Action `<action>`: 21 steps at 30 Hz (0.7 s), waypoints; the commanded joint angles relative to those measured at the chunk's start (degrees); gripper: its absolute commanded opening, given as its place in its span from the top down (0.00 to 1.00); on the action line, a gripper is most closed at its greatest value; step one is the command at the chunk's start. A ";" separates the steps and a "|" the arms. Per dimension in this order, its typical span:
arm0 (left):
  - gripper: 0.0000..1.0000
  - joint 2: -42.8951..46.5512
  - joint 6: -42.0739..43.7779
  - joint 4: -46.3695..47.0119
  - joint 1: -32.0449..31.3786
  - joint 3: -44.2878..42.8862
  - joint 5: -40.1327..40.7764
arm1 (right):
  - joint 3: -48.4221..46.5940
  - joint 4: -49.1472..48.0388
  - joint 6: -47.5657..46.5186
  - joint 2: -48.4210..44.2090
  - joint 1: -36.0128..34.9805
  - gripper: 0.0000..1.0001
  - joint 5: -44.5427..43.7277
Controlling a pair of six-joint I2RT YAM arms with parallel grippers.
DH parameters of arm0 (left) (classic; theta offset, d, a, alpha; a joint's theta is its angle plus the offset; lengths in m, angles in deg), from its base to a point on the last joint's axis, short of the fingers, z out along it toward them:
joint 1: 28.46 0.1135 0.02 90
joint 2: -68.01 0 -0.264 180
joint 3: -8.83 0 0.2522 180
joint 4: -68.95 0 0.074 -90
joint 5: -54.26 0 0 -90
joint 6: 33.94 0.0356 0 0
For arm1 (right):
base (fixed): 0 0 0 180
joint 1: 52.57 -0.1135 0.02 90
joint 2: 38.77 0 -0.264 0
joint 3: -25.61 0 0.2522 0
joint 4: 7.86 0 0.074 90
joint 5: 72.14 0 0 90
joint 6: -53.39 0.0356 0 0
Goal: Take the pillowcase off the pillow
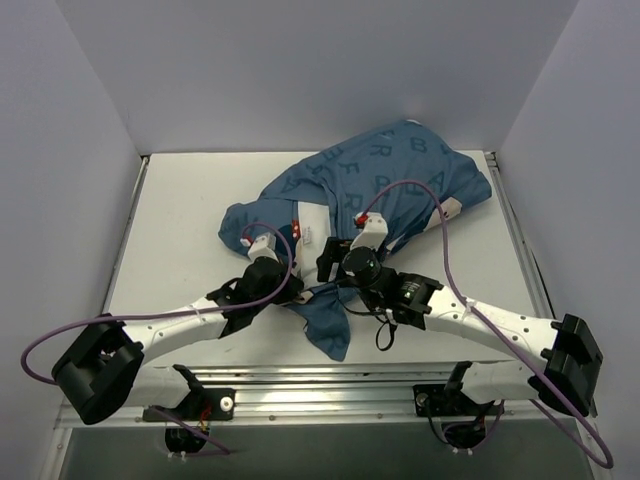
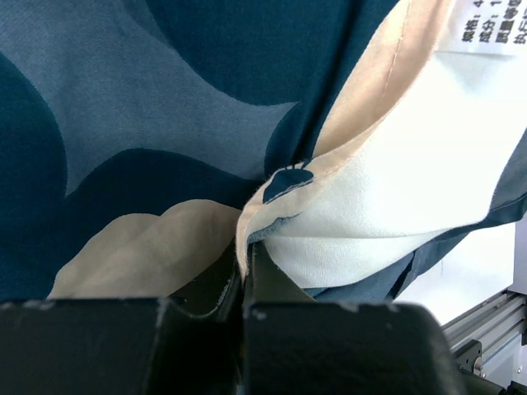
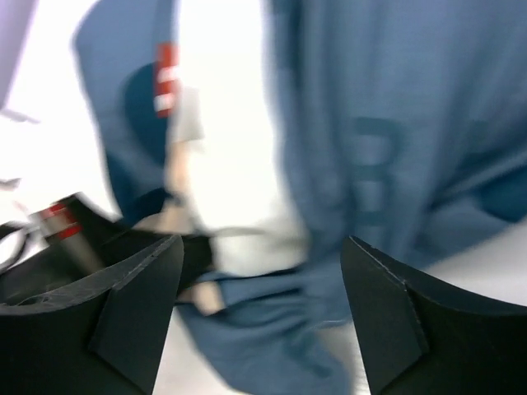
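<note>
The blue pillowcase [image 1: 400, 170] with dark letters lies bunched over the pillow [image 1: 312, 222], whose white corner shows at its open end. My left gripper [image 1: 298, 292] is shut on the pillowcase's edge [image 2: 247, 226], where cream and blue cloth is pinched between the jaws. Beside it are the white pillow [image 2: 395, 197] and its printed tag [image 2: 494, 25]. My right gripper [image 1: 330, 260] hangs open just above the pillow's corner. In the blurred right wrist view, the right gripper [image 3: 262, 247] has the pillowcase [image 3: 370, 164] and white pillow [image 3: 230, 164] beyond it, nothing between its fingers.
A flap of the pillowcase [image 1: 330, 325] trails toward the table's near edge. Grey walls close in the white table [image 1: 180, 220] on the left, back and right. A metal rail [image 1: 330, 385] runs along the front between the arm bases.
</note>
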 commanded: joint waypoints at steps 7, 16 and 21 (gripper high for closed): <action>0.97 -0.43 0.19 -1.40 -0.14 0.56 -0.43 | -3.94 -16.09 -3.18 8.80 -1.53 0.30 8.23; 0.97 0.28 -0.16 -1.49 -0.14 1.09 0.10 | -0.34 -10.23 1.56 11.19 0.93 0.19 -0.10; 0.97 -0.60 -0.34 -1.22 -0.14 0.56 -0.69 | -2.01 -0.46 2.18 13.38 0.40 0.14 -2.40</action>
